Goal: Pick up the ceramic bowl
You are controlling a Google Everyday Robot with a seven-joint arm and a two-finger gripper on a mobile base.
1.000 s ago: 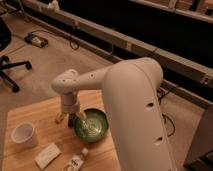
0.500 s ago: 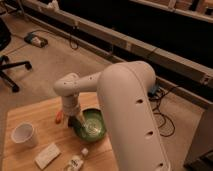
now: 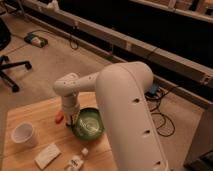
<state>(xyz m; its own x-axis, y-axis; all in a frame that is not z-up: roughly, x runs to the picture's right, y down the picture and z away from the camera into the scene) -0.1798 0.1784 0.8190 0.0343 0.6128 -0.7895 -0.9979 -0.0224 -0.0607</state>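
Observation:
The ceramic bowl (image 3: 89,123) is a round glossy green bowl with a pale pattern inside and a dark rim; it sits on the wooden table (image 3: 30,112), right of its middle. My gripper (image 3: 70,120) hangs from the white arm (image 3: 125,105) and reaches down to the bowl's left rim. The arm's big white shell covers the bowl's right side and the table's right part.
A small white cup (image 3: 24,134) stands at the table's left. A white packet (image 3: 47,155) and a small bottle (image 3: 76,161) lie near the front edge. A small orange thing (image 3: 59,117) lies left of the bowl. An office chair (image 3: 7,60) stands at far left on the floor.
The arm has shifted only slightly leftward in the picture, and the gripper has come down lower onto the bowl's left rim. The bowl has shifted slightly left.

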